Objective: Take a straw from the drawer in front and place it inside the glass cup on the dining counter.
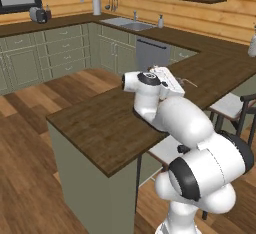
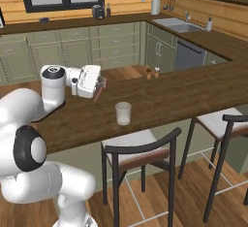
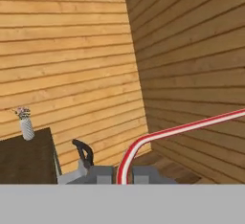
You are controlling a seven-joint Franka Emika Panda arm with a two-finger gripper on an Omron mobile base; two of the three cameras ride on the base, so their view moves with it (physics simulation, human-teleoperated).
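My pincer (image 3: 122,174) is clamped on the red straw (image 3: 158,134), held above the dark counter (image 2: 174,97) near the glass cup (image 2: 123,113). I see no readable writing.

Both base cameras are looking forward and down from behind the arm, left and right, sharing the table (image 1: 100,123) and the far kitchen worktop (image 2: 121,20). The hand camera is facing along the jaws toward the plank wall corner (image 3: 139,74), roughly level.
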